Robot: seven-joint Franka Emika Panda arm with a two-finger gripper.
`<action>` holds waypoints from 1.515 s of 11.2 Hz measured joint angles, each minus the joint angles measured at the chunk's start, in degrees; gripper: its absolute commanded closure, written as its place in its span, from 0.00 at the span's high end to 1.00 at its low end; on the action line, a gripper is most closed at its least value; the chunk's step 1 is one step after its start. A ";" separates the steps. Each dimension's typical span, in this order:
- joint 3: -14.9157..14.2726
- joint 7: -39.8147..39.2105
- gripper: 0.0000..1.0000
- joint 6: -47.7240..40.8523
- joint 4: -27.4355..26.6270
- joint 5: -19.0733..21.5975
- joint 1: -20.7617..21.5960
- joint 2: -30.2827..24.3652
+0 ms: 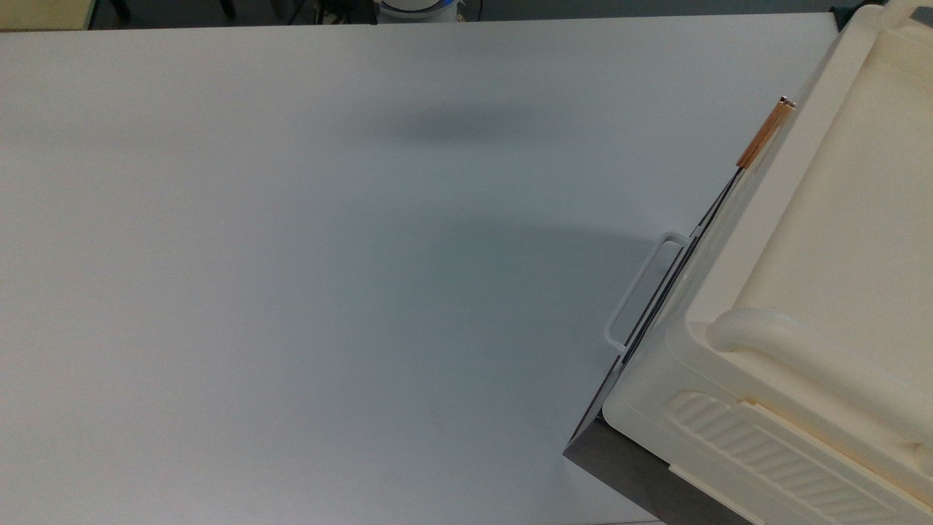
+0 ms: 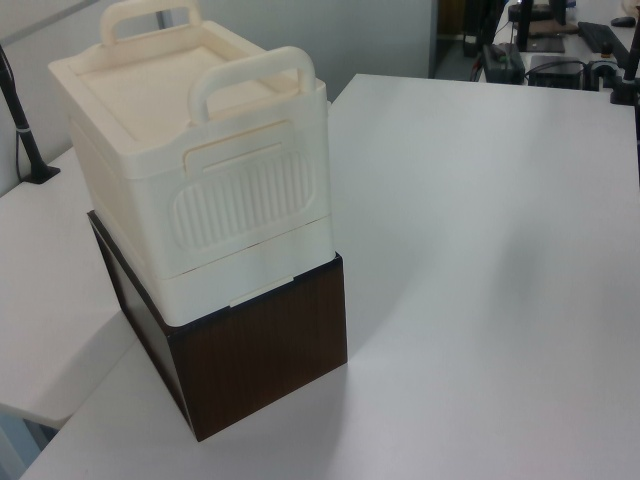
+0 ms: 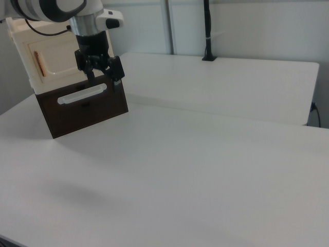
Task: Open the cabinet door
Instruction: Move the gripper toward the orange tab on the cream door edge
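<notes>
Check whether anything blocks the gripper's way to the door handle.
Nothing visible does. In the right view the gripper hangs open before the dark drawer, to the right of the door and its copper handle.

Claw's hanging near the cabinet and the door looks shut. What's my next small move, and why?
Probably ease the claw toward the right view's left and a little up, to the copper handle on the cream door. The claw hangs open over the dark panel with the white loop handle, and the door looks shut.
</notes>
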 measured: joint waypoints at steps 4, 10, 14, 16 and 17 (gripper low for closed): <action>0.36 -0.42 1.00 1.47 -0.03 1.59 3.60 3.08; 0.78 -11.47 0.94 9.64 2.85 6.59 13.03 5.14; 0.84 -12.00 0.60 19.27 6.50 6.40 21.74 11.96; 1.35 -12.45 0.50 22.65 8.04 6.40 22.51 12.96; 1.61 -12.87 0.50 23.80 8.24 6.34 23.48 13.22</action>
